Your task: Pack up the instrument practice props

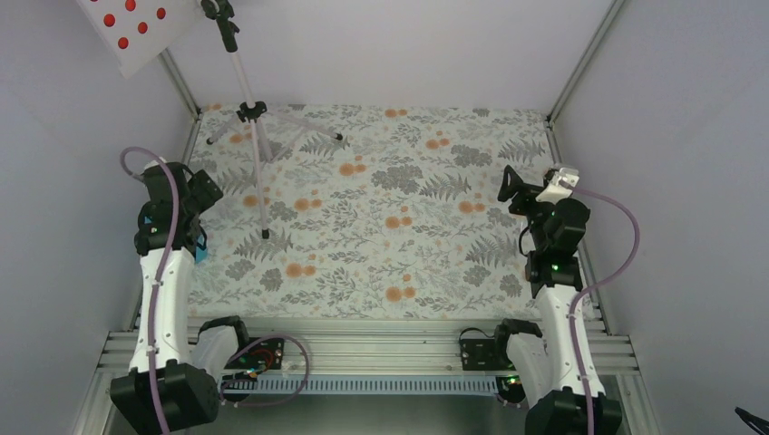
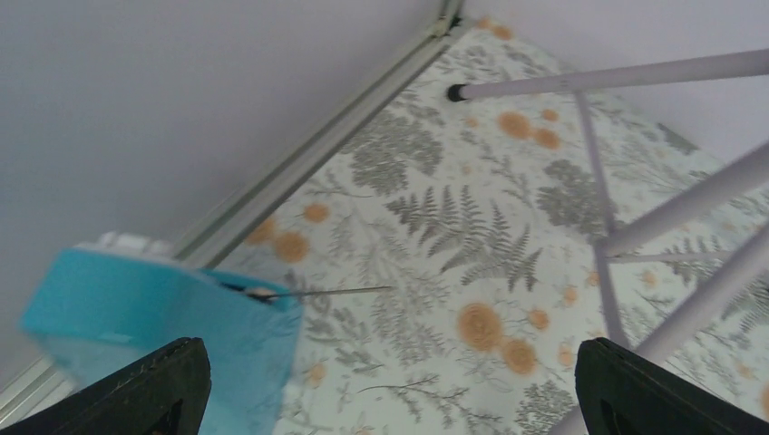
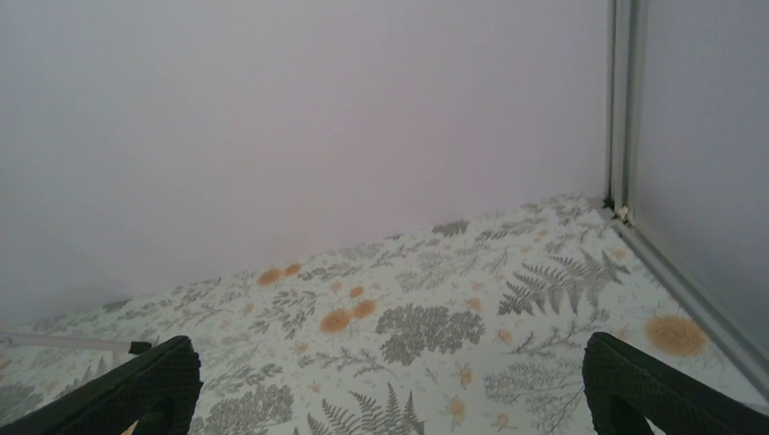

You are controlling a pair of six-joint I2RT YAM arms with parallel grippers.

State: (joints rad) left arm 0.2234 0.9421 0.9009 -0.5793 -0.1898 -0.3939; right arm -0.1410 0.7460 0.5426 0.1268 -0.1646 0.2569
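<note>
The silver tripod music stand (image 1: 252,113) stands at the back left. Its pale desk (image 1: 136,32) is cut off by the top edge and shows red spots in its holes; no red sheet shows otherwise. Its legs cross the left wrist view (image 2: 671,204), and one leg tip shows in the right wrist view (image 3: 73,343). The turquoise metronome (image 2: 154,326) lies by the left wall, below my left gripper. Only a sliver shows in the top view (image 1: 199,255). The left gripper (image 1: 201,190) is open and grips nothing. My right gripper (image 1: 519,186) is open and empty at the right (image 3: 390,408).
A floral cloth (image 1: 390,217) covers the table. White walls close in the left, back and right sides, with metal corner posts (image 1: 580,63). A slotted metal rail (image 1: 381,349) runs along the near edge between the arm bases.
</note>
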